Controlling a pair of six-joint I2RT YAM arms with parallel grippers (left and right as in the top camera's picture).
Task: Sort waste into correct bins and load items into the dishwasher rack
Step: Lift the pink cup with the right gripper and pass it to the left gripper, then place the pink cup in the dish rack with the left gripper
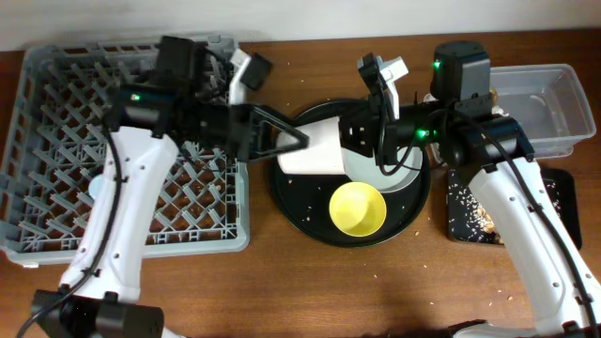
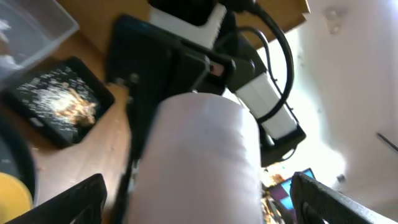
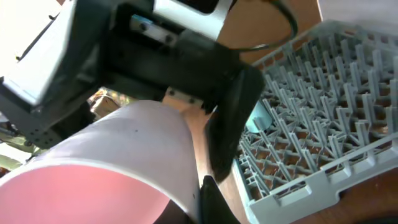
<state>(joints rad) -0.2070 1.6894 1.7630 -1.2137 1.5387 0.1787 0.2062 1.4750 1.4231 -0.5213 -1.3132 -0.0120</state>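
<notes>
A white cup (image 1: 315, 148) with a pink inside lies on its side above the round black tray (image 1: 300, 202). My right gripper (image 1: 352, 136) is shut on its rim; in the right wrist view one finger (image 3: 205, 199) presses the cup wall (image 3: 124, 149). My left gripper (image 1: 286, 141) is open, with its fingers on either side of the cup's base end. In the left wrist view (image 2: 199, 205) the cup (image 2: 199, 155) sits between the fingers with gaps on both sides. A yellow bowl (image 1: 357, 208) sits on the tray. The grey dishwasher rack (image 1: 56, 141) stands at the left.
A clear plastic bin (image 1: 549, 103) stands at the far right. A small black tray (image 1: 470, 211) holding food scraps lies beside it. Crumbs are scattered on the round tray and the wooden table. The rack's near corner shows in the right wrist view (image 3: 323, 124).
</notes>
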